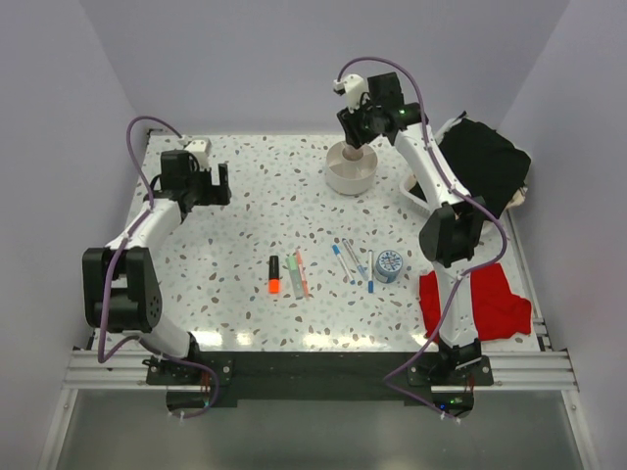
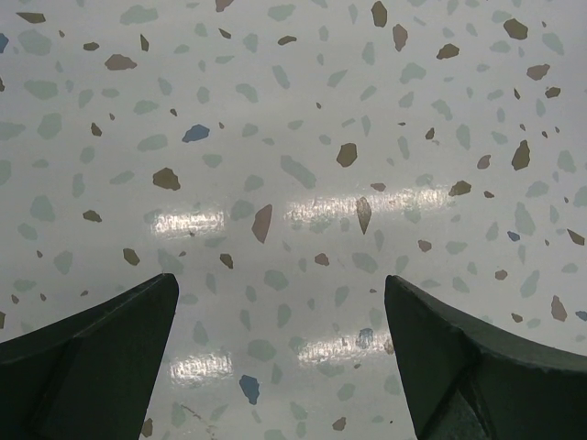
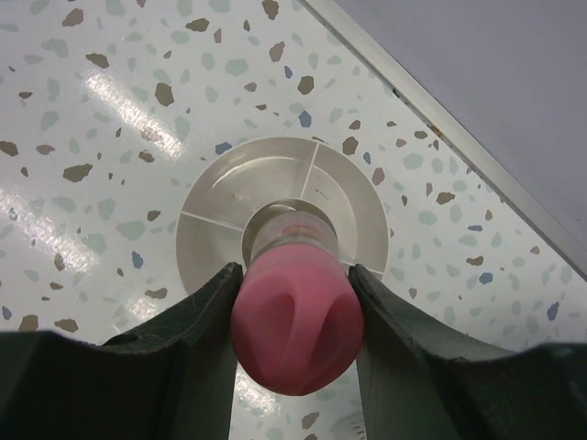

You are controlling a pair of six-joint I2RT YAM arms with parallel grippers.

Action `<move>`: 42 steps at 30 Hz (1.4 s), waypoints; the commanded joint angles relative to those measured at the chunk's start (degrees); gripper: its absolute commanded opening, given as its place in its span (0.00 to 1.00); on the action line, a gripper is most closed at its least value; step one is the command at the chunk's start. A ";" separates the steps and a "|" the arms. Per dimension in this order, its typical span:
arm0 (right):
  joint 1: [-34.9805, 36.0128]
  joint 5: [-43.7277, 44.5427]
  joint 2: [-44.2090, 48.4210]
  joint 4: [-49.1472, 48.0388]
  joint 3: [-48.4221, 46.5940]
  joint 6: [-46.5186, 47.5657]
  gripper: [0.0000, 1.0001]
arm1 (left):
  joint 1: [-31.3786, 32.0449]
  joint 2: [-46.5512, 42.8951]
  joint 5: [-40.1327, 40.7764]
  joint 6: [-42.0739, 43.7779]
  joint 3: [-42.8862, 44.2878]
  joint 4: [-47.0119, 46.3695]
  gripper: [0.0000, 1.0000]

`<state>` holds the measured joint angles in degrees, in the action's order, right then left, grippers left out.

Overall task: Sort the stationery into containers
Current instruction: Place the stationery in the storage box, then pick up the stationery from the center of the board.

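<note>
Nearest the bases, the orange-and-black highlighter (image 1: 274, 275), the thin pink and green pens (image 1: 299, 274) and the slim blue-and-white pens (image 1: 351, 259) lie unsorted on the counter (image 1: 245, 225), well apart from the white bowl (image 3: 206, 247). Further back, the left end effector (image 2: 280, 302) hangs wide and empty over bare counter. Farthest, the right end effector (image 3: 293, 275) clamps the pink-capped stubby stick (image 3: 295, 321) directly above the bowl's centre, where the dividers meet. The likely risk is that, released here, the stick strikes that hub, straddles a divider instead of dropping into 1 compartment, or bounces over the shallow rim.
</note>
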<state>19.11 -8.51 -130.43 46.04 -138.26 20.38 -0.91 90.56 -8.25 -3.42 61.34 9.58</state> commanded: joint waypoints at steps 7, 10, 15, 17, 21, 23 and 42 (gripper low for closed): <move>0.05 -2.12 1.06 0.10 1.06 -1.83 0.00 | 0.47 0.93 -0.27 0.43 2.99 -1.50 1.00; -0.39 -3.26 0.18 0.28 1.32 -2.71 0.06 | 0.47 1.10 -0.27 0.34 2.99 -1.50 1.00; -0.39 -2.47 -1.23 -0.34 -0.08 -3.95 0.44 | 0.38 1.46 -0.36 0.43 3.35 -1.41 1.00; -0.57 -2.39 -1.14 -0.95 -0.70 -3.86 0.57 | 0.38 1.46 -0.36 0.52 3.61 -1.24 1.00; -0.57 -2.65 -0.18 -1.30 -1.14 -3.68 0.66 | 0.47 1.98 -0.27 0.52 3.79 -1.41 1.00; -0.57 -2.82 0.79 -1.31 -1.05 -3.68 0.71 | 0.81 2.25 -0.27 0.43 4.05 -1.50 1.00; 2.50 -14.52 43.41 -5.08 62.39 4.66 0.72 | 12.33 -5.31 -22.23 35.45 -3.95 -0.72 1.00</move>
<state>20.05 -21.30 -90.04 43.64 -85.78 20.43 10.02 88.88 -19.57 15.27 59.31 8.67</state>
